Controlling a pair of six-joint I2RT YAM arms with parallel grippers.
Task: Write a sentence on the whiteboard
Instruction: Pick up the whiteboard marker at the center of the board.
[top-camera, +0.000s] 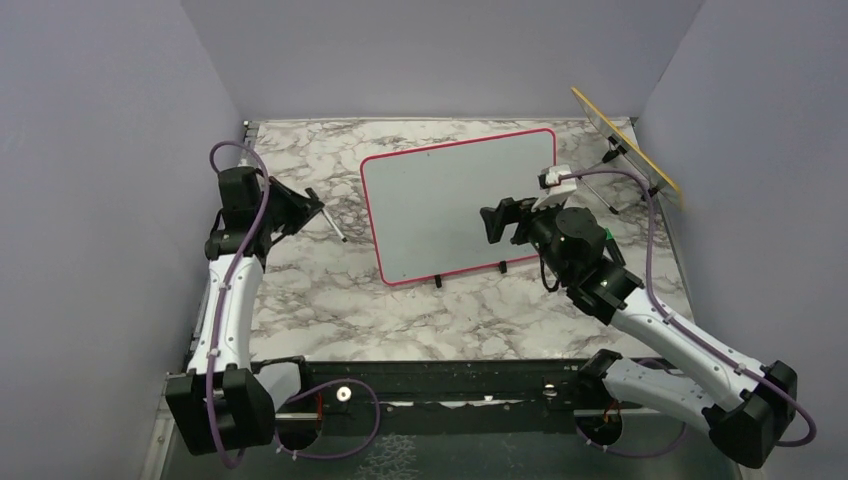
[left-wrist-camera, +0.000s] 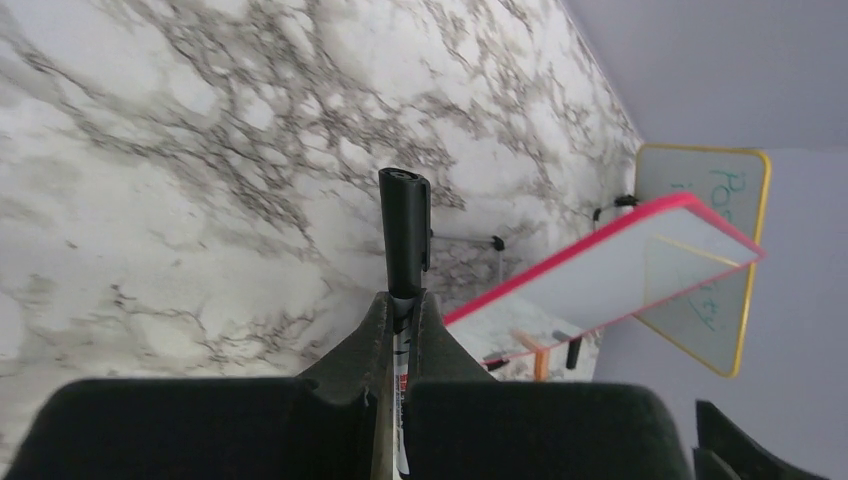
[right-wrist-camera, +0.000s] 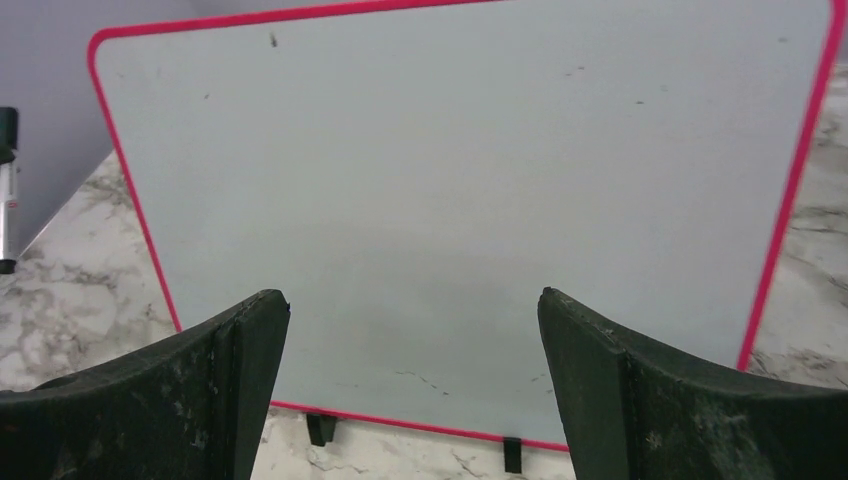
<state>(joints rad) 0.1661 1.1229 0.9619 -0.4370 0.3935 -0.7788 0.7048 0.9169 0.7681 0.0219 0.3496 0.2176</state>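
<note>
When counted from above: one whiteboard (top-camera: 455, 205), blank, propped on two black feet (top-camera: 437, 281), centre of bench (top-camera: 330, 300); one yellow-edged panel (top-camera: 625, 140) at 2 o'clock. At 9 o'clock, left gripper (left-wrist-camera: 403, 310) clamped on one black marker (left-wrist-camera: 404, 225). At 3 o'clock, right gripper (top-camera: 497, 222) spread wide, gripping nothing, facing the board.

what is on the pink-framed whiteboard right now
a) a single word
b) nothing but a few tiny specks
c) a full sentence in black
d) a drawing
b, the whiteboard is bare in the right wrist view apart from a few small dark specks; no writing shows.
</note>
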